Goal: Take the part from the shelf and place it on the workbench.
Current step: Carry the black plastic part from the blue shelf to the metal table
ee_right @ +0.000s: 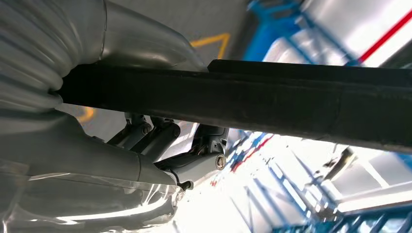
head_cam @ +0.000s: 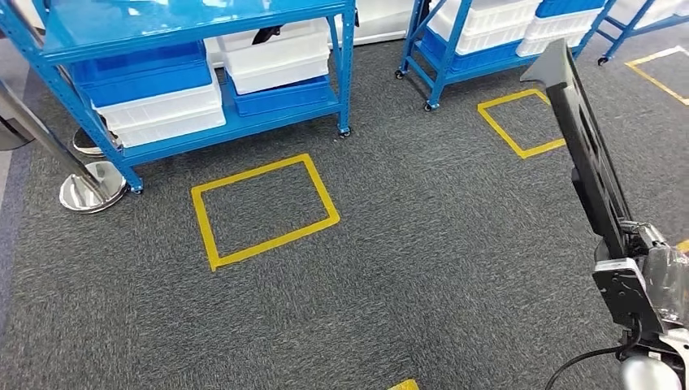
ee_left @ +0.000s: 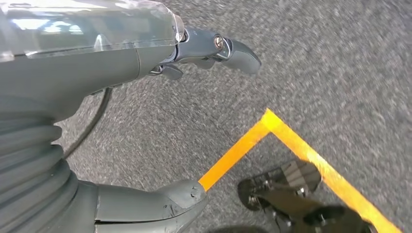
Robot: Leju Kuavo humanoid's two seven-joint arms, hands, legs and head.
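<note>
Gripping a long black part (head_cam: pixel 581 138), the right robot hand (head_cam: pixel 642 272) holds it tilted up over the grey carpet (head_cam: pixel 406 268), its fingers (ee_right: pixel 160 141) curled around it. The left robot hand (ee_left: pixel 145 63) hangs above the carpet with thumb and fingers apart, holding nothing. Yellow tape squares (head_cam: pixel 264 210) mark the floor; beyond stand blue shelves (head_cam: pixel 195 32) with blue and white bins (head_cam: pixel 276 61).

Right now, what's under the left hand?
Grey carpet and a corner of yellow floor tape lie below the open left hand. The hand's cover hides the floor behind it.
</note>
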